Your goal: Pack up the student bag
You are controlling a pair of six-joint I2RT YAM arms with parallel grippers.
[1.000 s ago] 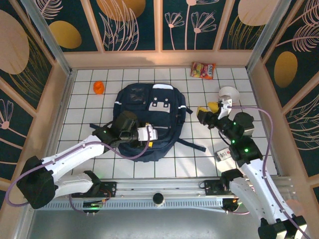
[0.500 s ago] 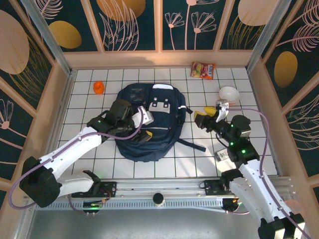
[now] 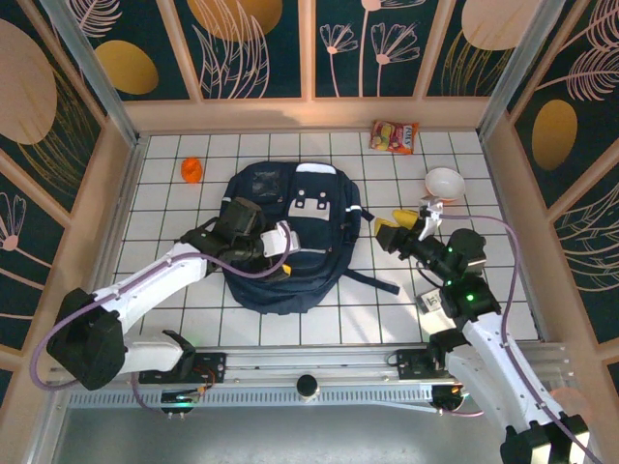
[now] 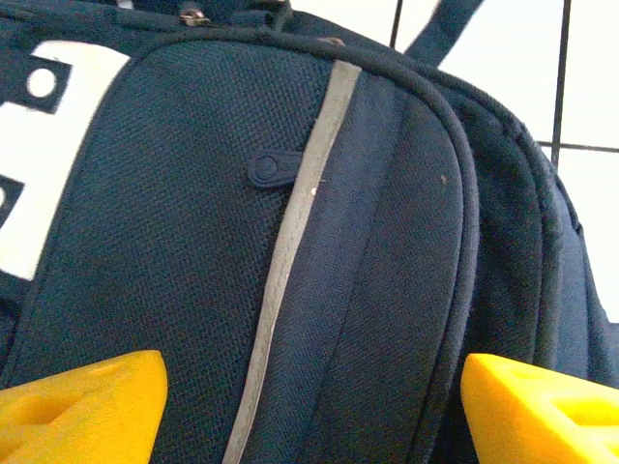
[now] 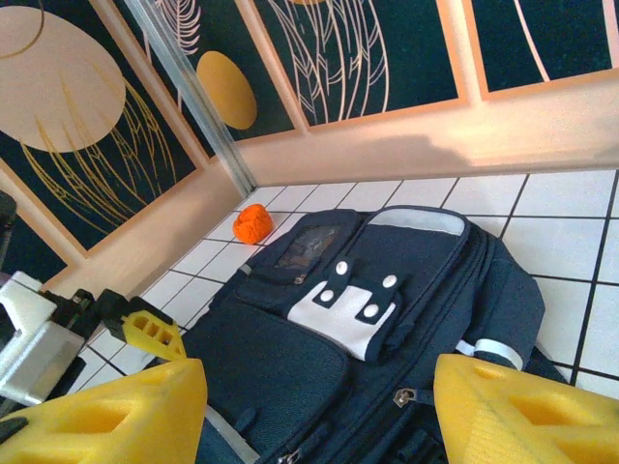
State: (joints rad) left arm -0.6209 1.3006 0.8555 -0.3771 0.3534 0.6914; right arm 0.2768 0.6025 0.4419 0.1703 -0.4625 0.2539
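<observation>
The student bag [image 3: 300,217] lies flat in the middle of the tiled table, navy with a white buckle patch [image 3: 311,204]. My left gripper [image 3: 279,253] hovers over the bag's lower front pocket. In the left wrist view its yellow fingertips [image 4: 82,404] stand wide apart over the navy fabric [image 4: 368,242] and grey trim, gripping nothing. My right gripper [image 3: 397,224] is just right of the bag, open and empty. In the right wrist view its fingers [image 5: 522,411] frame the bag [image 5: 387,329], with the left gripper's yellow finger [image 5: 153,332] visible beyond.
An orange object [image 3: 192,169] sits at the back left of the bag. A snack packet [image 3: 395,136] lies by the back wall, and a white bowl [image 3: 445,182] is at the right. A small card [image 3: 432,301] lies near my right arm. Wooden walls enclose the table.
My left gripper opened wider and shifted slightly above the bag's front pocket. My right gripper drifted slightly left towards the bag.
</observation>
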